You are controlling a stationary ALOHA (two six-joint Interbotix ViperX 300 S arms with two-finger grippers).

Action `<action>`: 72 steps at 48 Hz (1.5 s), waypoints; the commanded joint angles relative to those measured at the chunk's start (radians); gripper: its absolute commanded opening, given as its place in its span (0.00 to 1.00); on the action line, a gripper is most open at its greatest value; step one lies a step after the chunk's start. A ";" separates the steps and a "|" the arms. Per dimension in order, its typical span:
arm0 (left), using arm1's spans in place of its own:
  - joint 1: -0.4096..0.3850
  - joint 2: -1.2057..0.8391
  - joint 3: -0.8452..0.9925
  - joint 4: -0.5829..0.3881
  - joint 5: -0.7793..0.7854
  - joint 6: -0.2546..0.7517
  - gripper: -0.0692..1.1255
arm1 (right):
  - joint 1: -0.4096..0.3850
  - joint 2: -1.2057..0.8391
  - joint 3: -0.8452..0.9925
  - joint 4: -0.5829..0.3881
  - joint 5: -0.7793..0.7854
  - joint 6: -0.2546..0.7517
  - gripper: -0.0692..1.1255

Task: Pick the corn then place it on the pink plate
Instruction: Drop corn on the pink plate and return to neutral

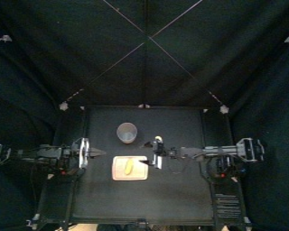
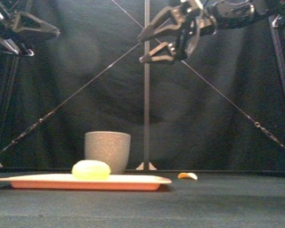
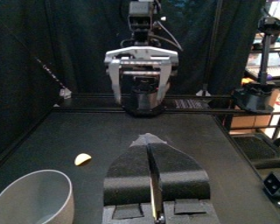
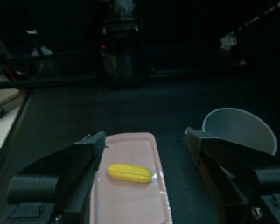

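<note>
One corn [image 4: 129, 172] on one pink plate [image 4: 143, 206], one grey cup [image 2: 108, 147] past its back edge. Right gripper [image 4: 145, 140] spread, left gripper [image 3: 152, 140] pressed together.

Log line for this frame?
corn: lying on pink tray | right gripper: jaws open, above tray | left gripper: jaws shut, at table's left | grey cup: behind tray

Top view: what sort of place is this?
Probably a robot-training booth: black curtains enclose a black table, left arm and right arm reach in from its sides, toy corn lies on a pink tray.
</note>
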 commanded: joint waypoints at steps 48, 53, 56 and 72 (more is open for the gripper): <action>0.005 0.002 -0.028 -0.032 0.012 0.000 0.04 | -0.002 -0.598 0.413 0.049 -0.114 0.002 0.94; 0.005 0.002 -0.028 -0.031 0.023 0.002 0.04 | -0.002 -0.604 0.422 0.054 -0.130 0.002 0.94; 0.006 0.002 -0.028 -0.031 0.028 0.002 0.04 | -0.002 -0.606 0.425 0.051 -0.130 0.002 0.94; 0.008 0.002 -0.037 -0.018 0.028 0.003 0.04 | -0.003 -0.606 0.420 0.043 -0.132 -0.002 0.94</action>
